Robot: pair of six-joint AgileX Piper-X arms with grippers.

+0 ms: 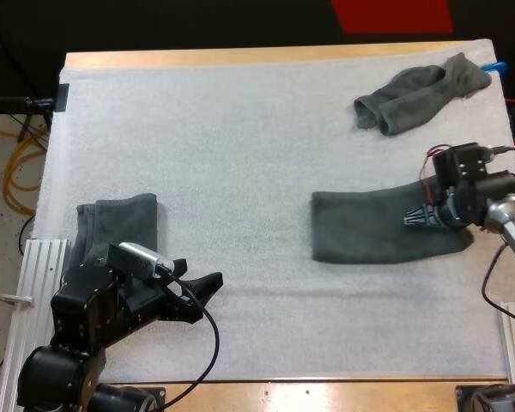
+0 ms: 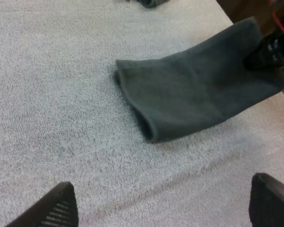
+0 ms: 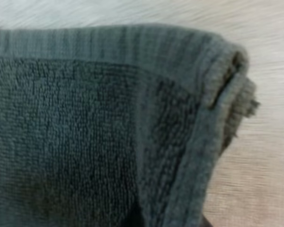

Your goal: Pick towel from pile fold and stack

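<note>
On the left of the white mat [image 1: 240, 146], close to its left edge, I see a folded towel [image 1: 124, 221] lying flat, its near end hidden under my left arm. Just right of it, toward the mat's near edge, my left gripper [image 1: 197, 276] hovers released. In the left wrist view its fingers [image 2: 57, 208] stand wide apart over bare mat, touching nothing.

Right of the mat's centre lies a long towel [image 1: 369, 227], doubled over, with its rounded fold facing left and its other end reaching toward the mat's right edge. The left wrist view shows this towel [image 2: 189, 94] ahead of my open fingers and well clear of them.

My right gripper [image 1: 422, 216] is moving, holding the long towel's right end above the mat. The right wrist view sits close over the towel's layered corner [image 3: 85, 142], and that gripper is clenched on the cloth.

A crumpled towel [image 1: 421, 90] sits at the mat's far right corner.
</note>
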